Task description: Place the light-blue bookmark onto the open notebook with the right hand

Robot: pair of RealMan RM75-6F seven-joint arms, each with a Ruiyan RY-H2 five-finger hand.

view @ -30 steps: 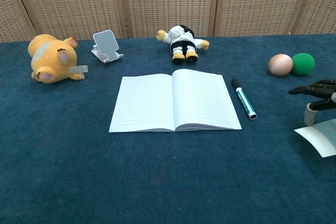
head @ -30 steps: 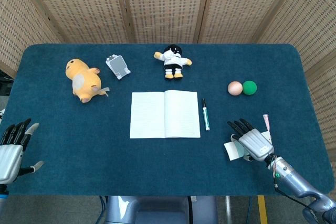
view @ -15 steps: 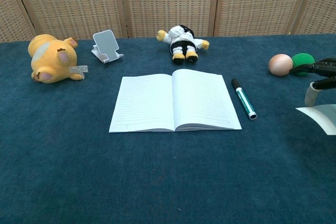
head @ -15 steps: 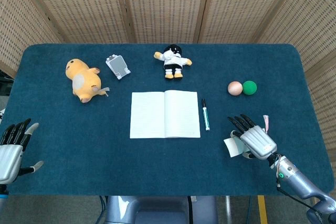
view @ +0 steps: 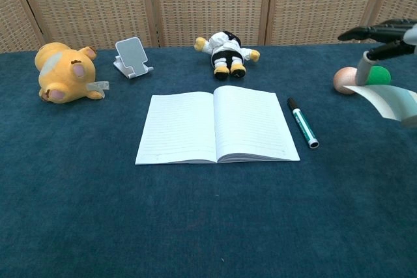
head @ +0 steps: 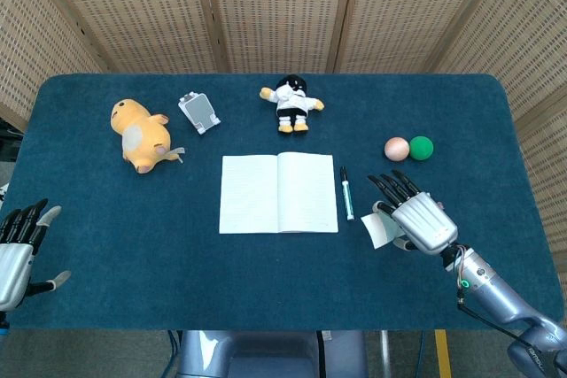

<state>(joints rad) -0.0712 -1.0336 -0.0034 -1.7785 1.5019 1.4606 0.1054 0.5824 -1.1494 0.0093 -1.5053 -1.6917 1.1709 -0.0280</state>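
Note:
My right hand point(head: 416, 221) hovers above the table to the right of the pen, holding the light-blue bookmark point(head: 376, 228) under its fingers. In the chest view the same hand point(view: 383, 36) is at the right edge, raised, with the bookmark point(view: 386, 100) hanging below it. The open notebook point(head: 278, 193) lies flat in the middle of the blue table, its blank pages point(view: 217, 125) showing. My left hand point(head: 18, 250) rests at the table's left front edge, fingers spread, holding nothing.
A green-and-white pen point(head: 346, 194) lies between notebook and right hand. Pink ball point(head: 396, 149) and green ball point(head: 421, 148) sit behind the hand. A yellow plush point(head: 141, 135), a phone stand point(head: 199, 111) and a small doll point(head: 291, 104) line the back.
My right hand has lifted the bookmark off the table and carried it up and to the left, toward the pen and notebook. The left hand has stayed put.

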